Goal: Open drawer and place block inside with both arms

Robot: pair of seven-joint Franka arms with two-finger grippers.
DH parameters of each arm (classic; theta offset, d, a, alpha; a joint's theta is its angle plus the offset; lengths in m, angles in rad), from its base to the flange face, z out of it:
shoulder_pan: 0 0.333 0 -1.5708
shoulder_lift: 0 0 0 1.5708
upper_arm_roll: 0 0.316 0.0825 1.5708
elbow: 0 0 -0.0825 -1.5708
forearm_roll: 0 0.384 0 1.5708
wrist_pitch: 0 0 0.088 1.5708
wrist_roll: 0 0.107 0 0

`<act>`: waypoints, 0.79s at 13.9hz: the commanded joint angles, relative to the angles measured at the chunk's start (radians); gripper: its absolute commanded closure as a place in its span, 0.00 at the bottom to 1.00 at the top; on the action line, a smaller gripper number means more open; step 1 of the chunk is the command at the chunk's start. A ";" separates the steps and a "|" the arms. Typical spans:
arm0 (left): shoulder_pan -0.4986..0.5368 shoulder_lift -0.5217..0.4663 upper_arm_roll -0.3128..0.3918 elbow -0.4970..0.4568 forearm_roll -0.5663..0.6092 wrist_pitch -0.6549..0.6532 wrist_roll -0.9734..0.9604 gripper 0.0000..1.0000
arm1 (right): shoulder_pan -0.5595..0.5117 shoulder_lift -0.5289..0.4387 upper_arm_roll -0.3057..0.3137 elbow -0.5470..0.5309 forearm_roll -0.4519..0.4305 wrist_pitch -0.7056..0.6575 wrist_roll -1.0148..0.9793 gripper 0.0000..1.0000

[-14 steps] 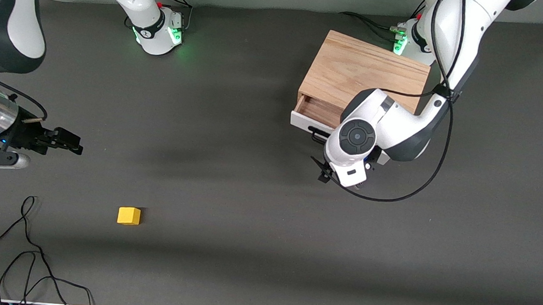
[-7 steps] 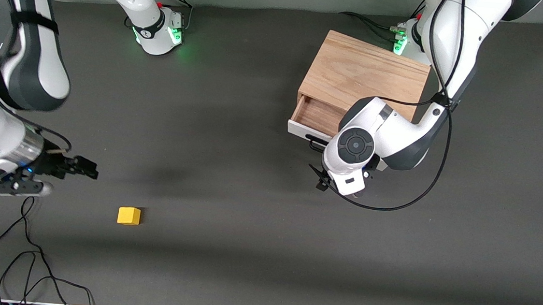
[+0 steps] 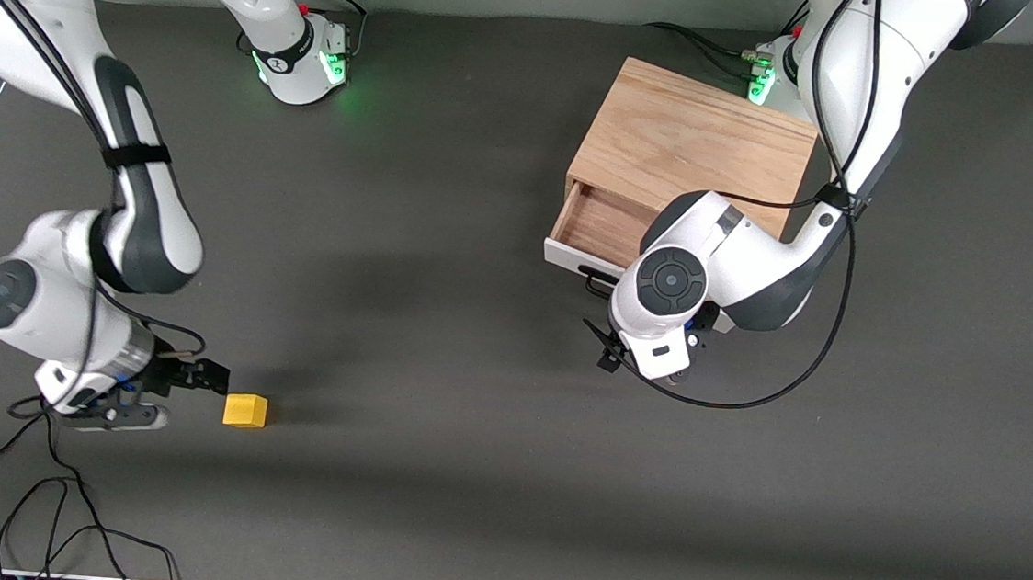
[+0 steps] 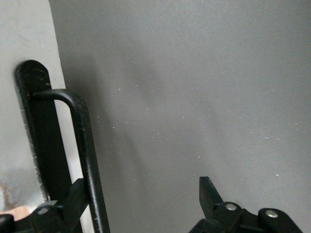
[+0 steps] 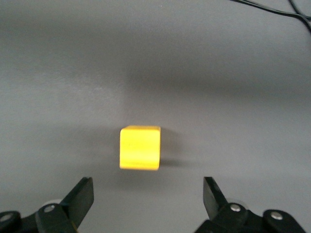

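**A:** Front view: what does each of your grippers have?

**B:** My right gripper (image 3: 213, 378) is well above the surface (image 3: 465, 470), near the one yellow block (image 3: 245, 410) and not touching it. From my right wrist, the block (image 5: 140, 147) sits ahead of the fingers (image 5: 80, 198), which are spread wide with nothing between them.

**A:** And the left one?

**B:** My left gripper (image 4: 146, 204) is at the drawer (image 3: 590, 231), in front of its white panel. My wrist hides it from the front camera. The wrist camera shows one finger (image 4: 73, 201) against the black bar handle (image 4: 85, 160) and the other (image 4: 209, 194) apart from it. The fingers are spread around the bar, not pressed together.

**A:** Where is the drawer?

**B:** Partly pulled out of the oak cabinet (image 3: 694, 143), at my left arm's end of the surface, well apart from the block. Its wood floor shows.

**A:** Counts? Any writing?

**B:** One block, one drawer, one cabinet, two arms. Loose black cables (image 3: 49, 493) lie near the front camera. I can read no lettering anywhere.
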 commanded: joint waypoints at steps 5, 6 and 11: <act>-0.021 0.059 0.023 0.085 0.034 0.148 0.000 0.00 | 0.043 0.130 -0.007 0.058 -0.013 0.081 0.005 0.00; -0.021 0.061 0.025 0.086 0.034 0.163 0.002 0.00 | 0.044 0.140 -0.007 0.058 -0.013 0.084 0.007 0.00; -0.024 0.085 0.028 0.125 0.064 0.179 -0.001 0.00 | 0.043 0.169 -0.010 0.053 -0.015 0.116 0.007 0.02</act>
